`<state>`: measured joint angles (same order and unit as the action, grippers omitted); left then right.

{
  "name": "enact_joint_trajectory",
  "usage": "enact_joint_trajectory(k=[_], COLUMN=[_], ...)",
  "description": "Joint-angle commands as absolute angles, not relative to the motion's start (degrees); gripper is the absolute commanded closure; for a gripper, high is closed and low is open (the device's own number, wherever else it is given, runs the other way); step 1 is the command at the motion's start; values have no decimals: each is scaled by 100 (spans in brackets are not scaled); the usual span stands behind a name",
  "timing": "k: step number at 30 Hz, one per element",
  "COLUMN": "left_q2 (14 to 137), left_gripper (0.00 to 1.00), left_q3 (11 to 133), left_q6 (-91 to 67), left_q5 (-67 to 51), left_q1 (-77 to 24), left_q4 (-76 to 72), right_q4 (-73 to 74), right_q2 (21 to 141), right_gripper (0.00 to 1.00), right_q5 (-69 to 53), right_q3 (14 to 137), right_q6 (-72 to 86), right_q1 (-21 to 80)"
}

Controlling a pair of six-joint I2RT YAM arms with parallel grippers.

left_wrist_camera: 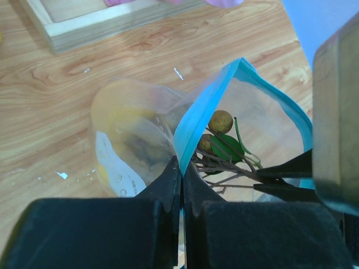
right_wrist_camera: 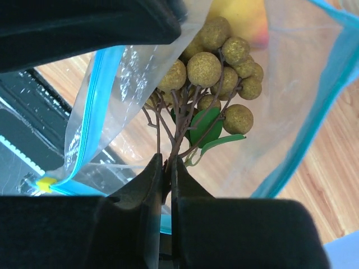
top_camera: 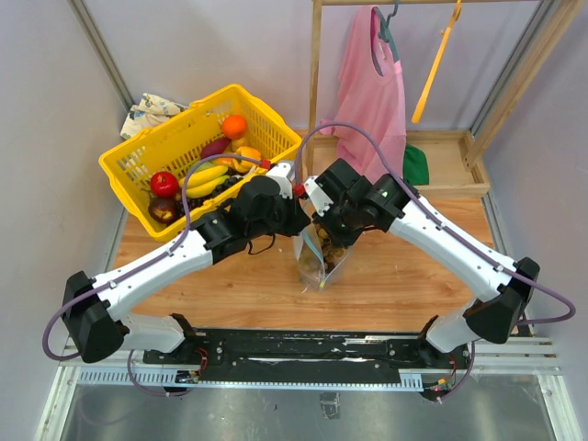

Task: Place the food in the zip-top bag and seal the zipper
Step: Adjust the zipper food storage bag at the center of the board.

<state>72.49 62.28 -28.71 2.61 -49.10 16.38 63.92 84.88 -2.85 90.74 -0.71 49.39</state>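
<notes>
Zip-top bag [top_camera: 322, 261] stands on the wooden table [top_camera: 404, 285], centre, between the two arms, with its mouth up and open and its bottom on the wood. Its long axis runs up-down. The zipper [left_wrist_camera: 196, 119] is the top edge, a light blue strip spread into a loop around the opening. Left gripper [left_wrist_camera: 182, 166] has its jaws closed tight, pinching the zipper strip at one side of the mouth and holding that lip up. Right gripper [right_wrist_camera: 166, 163] has its jaws nearly together, clamped on the woody stem of the longan cluster [right_wrist_camera: 208, 67]. The cluster's long axis lies along the stem: stem end at the fingers, brownish round berries and green leaves pointing away, down into the bag's mouth. The cluster is inside the bag's opening, clear plastic on both sides of it. A yellow fruit [right_wrist_camera: 242, 13] sits deeper in the bag, past the berries. White label [left_wrist_camera: 115, 168] on the bag's side. Yellow basket [top_camera: 163, 138] at back left, well apart from the bag, holds a banana [top_camera: 208, 175], an orange [top_camera: 234, 125], and red and dark round fruits.
</notes>
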Motion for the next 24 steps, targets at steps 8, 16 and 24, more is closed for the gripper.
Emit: enact_joint_trajectory(k=[8, 16, 24], left_q2=[7154, 7120, 7080], left_gripper=[100, 100, 100], left_q3=[6258, 6217, 6281], left_q6=[-2659, -2835, -3100], left_q5=[-243, -30, 452], left_q1=[-5106, -5106, -5081], left_q4=[1289, 1293, 1424], right_q4=[4475, 3625, 3626], right_q2=[8279, 8162, 7327], right_gripper=[91, 73, 54], right_q5=[1145, 978, 909], right_q3=[8746, 8234, 8042], right_q6=[186, 201, 278], right_q1=[4785, 4782, 4784])
